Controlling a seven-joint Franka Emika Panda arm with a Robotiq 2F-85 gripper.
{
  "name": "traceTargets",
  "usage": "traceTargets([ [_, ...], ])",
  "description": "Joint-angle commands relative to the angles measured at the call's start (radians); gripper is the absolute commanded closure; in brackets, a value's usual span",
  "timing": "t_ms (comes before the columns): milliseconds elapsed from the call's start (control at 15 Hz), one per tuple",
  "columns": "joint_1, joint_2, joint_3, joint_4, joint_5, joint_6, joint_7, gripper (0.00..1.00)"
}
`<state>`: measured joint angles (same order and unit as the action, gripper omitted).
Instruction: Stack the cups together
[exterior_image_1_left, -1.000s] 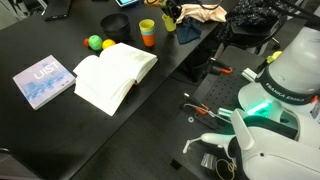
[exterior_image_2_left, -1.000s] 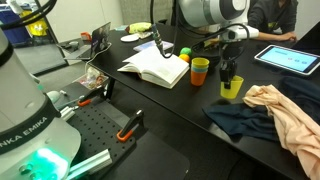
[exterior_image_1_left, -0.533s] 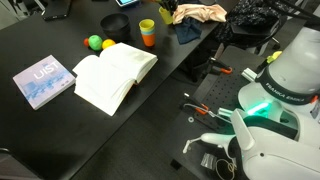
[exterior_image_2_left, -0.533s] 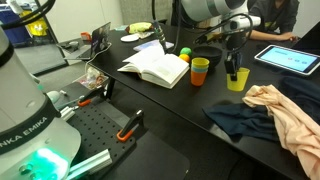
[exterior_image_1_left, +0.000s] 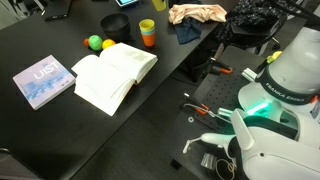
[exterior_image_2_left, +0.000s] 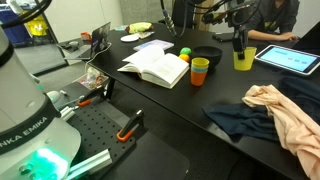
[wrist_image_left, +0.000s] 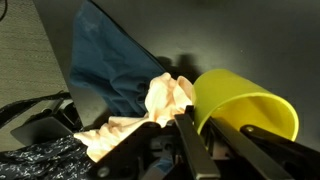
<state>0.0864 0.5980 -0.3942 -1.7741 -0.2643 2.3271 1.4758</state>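
My end effector (exterior_image_2_left: 240, 46) is clamped on the yellow cup (exterior_image_2_left: 244, 61), held upright just beside the tablet (exterior_image_2_left: 290, 58). The orange cup (exterior_image_2_left: 200, 71) stands on the tabletop (exterior_image_2_left: 175, 105), lower and toward the open book (exterior_image_2_left: 155, 68). I'd head that way.

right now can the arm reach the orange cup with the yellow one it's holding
Probably yes. The fingers hold the yellow cup off to the side of the orange cup, and nothing hangs over that cup; the open book lies next to it.
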Motion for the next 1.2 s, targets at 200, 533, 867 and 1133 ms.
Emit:
traceTargets([
  [200,-0.021,-0.055,0.111,0.077,0.007,-0.151,-0.061,0.96],
  [533,-0.028,-0.093,0.178,0.100,0.031,-0.263,-0.124,0.96],
  [867,-0.038,-0.116,0.220,0.090,0.065,-0.328,-0.180,0.96],
  [1133,-0.043,-0.112,0.240,0.078,0.098,-0.350,-0.217,0.96],
])
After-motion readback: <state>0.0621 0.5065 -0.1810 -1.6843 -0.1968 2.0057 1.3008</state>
